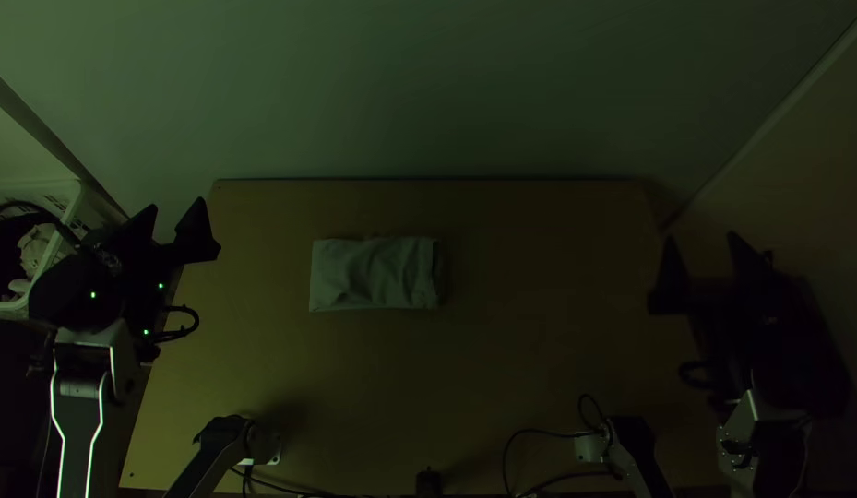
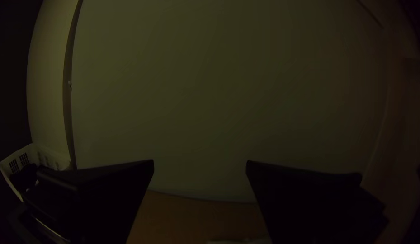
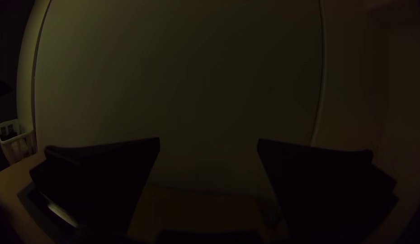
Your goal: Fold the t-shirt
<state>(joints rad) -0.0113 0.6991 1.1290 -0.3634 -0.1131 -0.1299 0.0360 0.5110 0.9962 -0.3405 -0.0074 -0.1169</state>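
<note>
A pale T-shirt (image 1: 365, 275), folded into a compact rectangle with soft creases across its top, lies on a light wooden table (image 1: 539, 369) in a dimly lit room, left of the tabletop's middle and toward its far edge. Beyond that edge spreads a broad, plain, pale wall (image 1: 428, 92), bordered by a dark strip (image 1: 31, 120) at left and a thin pale strip (image 1: 779, 120) at right. Flanking the table, two robot arms frame the scene: the left arm's black gripper (image 1: 175, 205) hangs by the far left corner, jaws spread wide with nothing between them, while the right arm's black gripper (image 1: 700, 236) hangs by the right edge, its jaws likewise wide apart and gripping nothing. A white plastic basket (image 1: 76, 195) with slotted sides, holding dark and pale items, stands off the table's left side, near the left arm. Black cables (image 1: 529, 432) curl along the near edge, and small green lights (image 1: 93, 295) glow on the left arm.
</note>
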